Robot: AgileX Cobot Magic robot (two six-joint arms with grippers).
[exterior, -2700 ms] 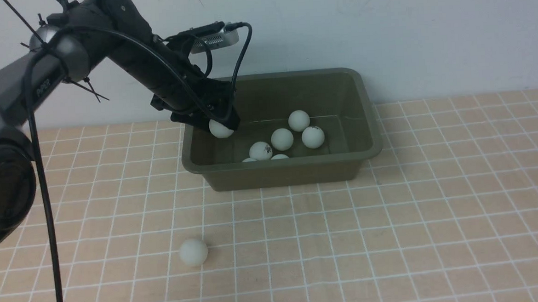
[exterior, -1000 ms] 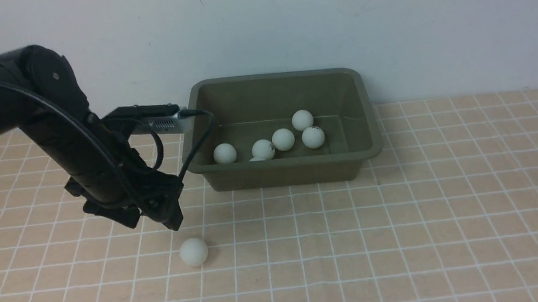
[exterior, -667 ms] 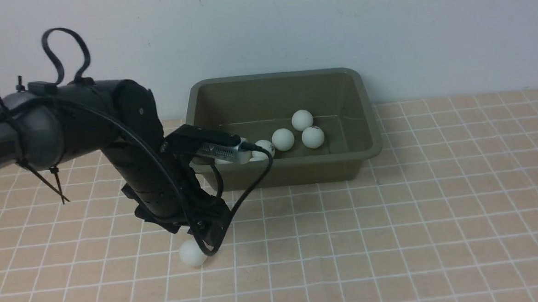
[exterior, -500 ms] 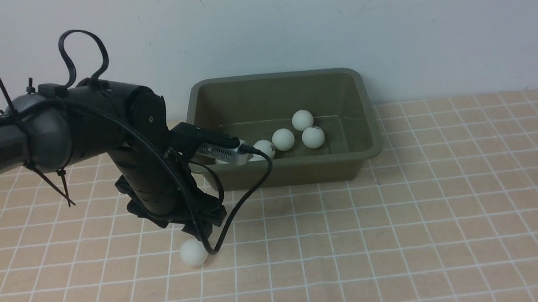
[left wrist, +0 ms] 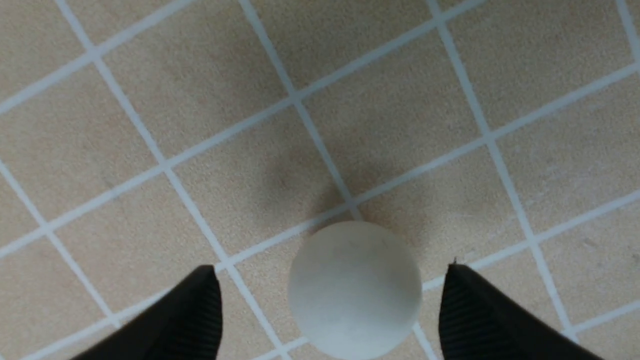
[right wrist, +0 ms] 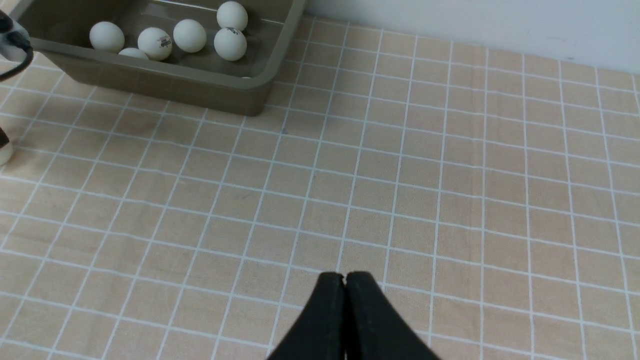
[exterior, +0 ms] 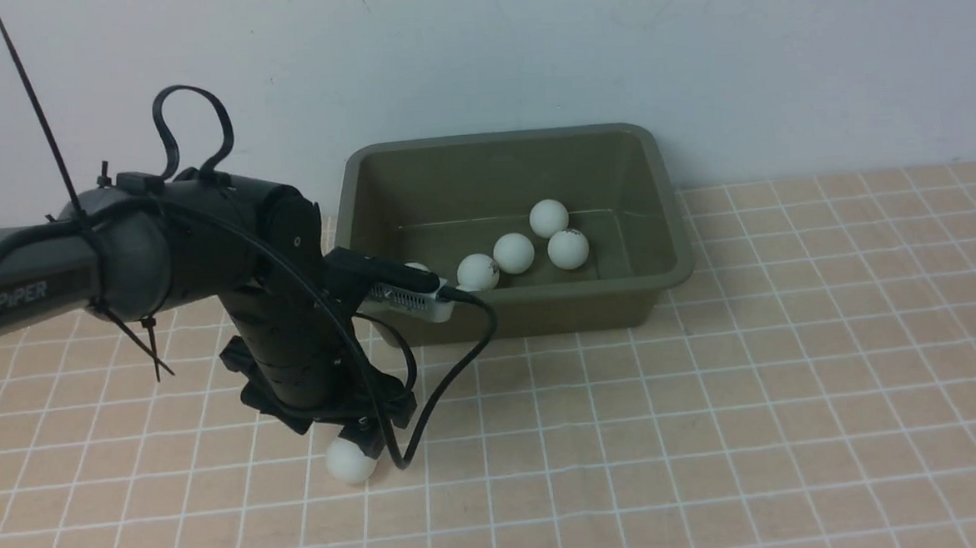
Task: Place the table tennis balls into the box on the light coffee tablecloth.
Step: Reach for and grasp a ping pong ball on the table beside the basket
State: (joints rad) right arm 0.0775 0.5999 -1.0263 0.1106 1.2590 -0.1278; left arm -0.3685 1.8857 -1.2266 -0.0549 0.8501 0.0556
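- On the light coffee tablecloth (exterior: 712, 396), near side, well apart from the box (exterior: 660, 215): one last loose ball (exterior: 349, 463), lying on a grid crossing.
- Directly above it, left gripper (left wrist: 330, 310) pointed straight down, fingers (left wrist: 195, 310) spread wide with a clear gap on either side of the ball; nothing held yet. Straddling like this so that a simple closing would trap the sphere at its widest part.
- Inside the box: other table tennis balls (exterior: 514, 253), clustered on the floor toward the near wall; four plainly seen from the front, more partly hidden by the wall and the wrist camera.
- Box pushed against the back wall, open top toward the arms, so drops need only clear the flared rim.
- Right gripper (right wrist: 345, 280) parked high over bare cloth, fingers pressed together, empty, out of the way.
- Against a second ago: left arm then beside the box corner and higher, short of the ball; now swung over and lowered onto it. Ball itself unmoved.
- Likely risk: a round, light ball squirting away if the fingers close off-centre.
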